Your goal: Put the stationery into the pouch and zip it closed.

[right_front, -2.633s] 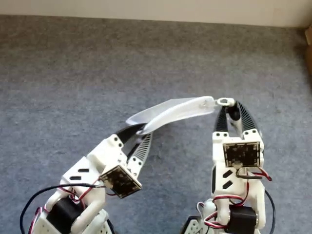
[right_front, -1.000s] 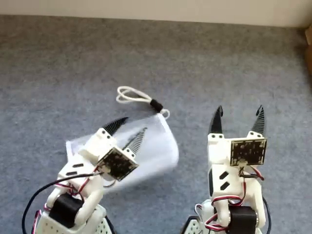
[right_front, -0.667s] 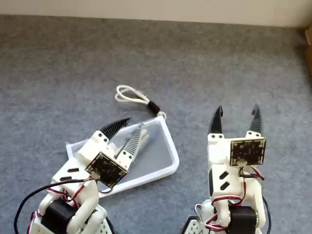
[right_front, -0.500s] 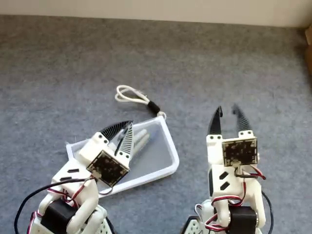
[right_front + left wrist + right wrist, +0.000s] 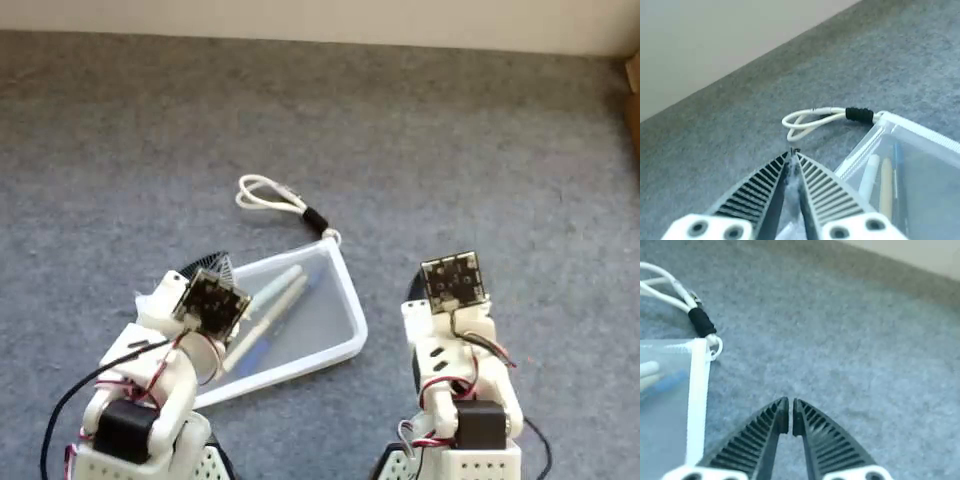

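1. Left gripper (image 5: 792,156) is closed and empty, its ribbed black fingers meeting at the tips; the right gripper (image 5: 788,416) is the same.
2. A clear, white-edged rectangular pouch (image 5: 330,312) lies flat on the fuzzy grey table (image 5: 480,150), near its front edge, between the arms.
3. Pens (image 5: 275,295) lie inside; the high view gives most of the pouch's outline.
4. Wrist views bring out the looped white cord (image 5: 807,119) and its black bead (image 5: 701,321).

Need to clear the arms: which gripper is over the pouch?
The left gripper, shut, above the pouch's long edge near the cord loop; the right gripper, also shut, hangs over bare carpet beside it.
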